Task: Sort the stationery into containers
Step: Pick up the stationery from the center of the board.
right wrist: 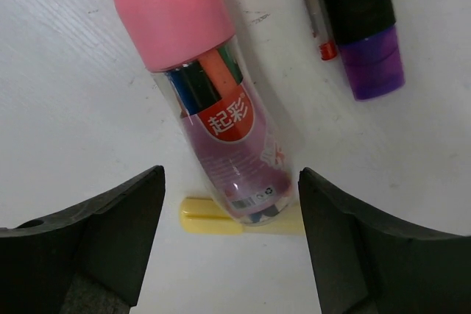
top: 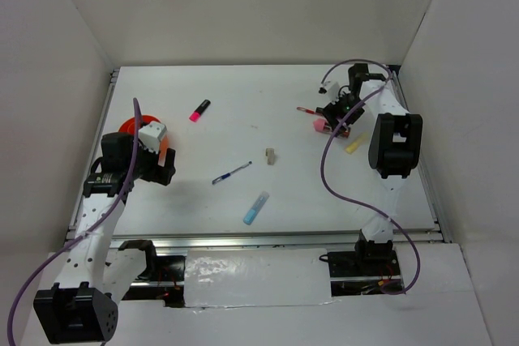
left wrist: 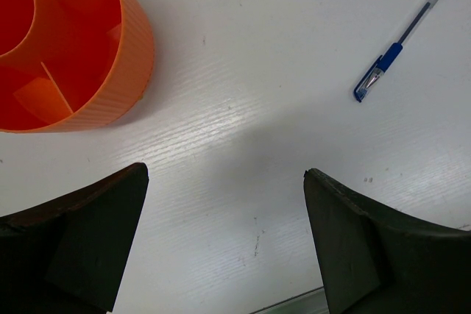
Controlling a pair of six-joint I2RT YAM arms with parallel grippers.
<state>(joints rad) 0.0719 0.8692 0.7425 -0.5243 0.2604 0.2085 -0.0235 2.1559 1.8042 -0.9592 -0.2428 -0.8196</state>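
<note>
At the left, the left pincer point(left wrist: 224, 174) hangs wide open over the worktop point(left wrist: 243, 108), just beside the orange cup point(left wrist: 110, 71). A blue pen point(left wrist: 401, 38) lies to its right. At the far right, the right pincer point(right wrist: 232, 174) stands wide astride a pink-capped clear tube point(right wrist: 213, 108).

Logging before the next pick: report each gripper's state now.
Left gripper: open, empty, near the orange cup.
Right gripper: open, straddling the pink-capped tube, not gripping it.
</note>
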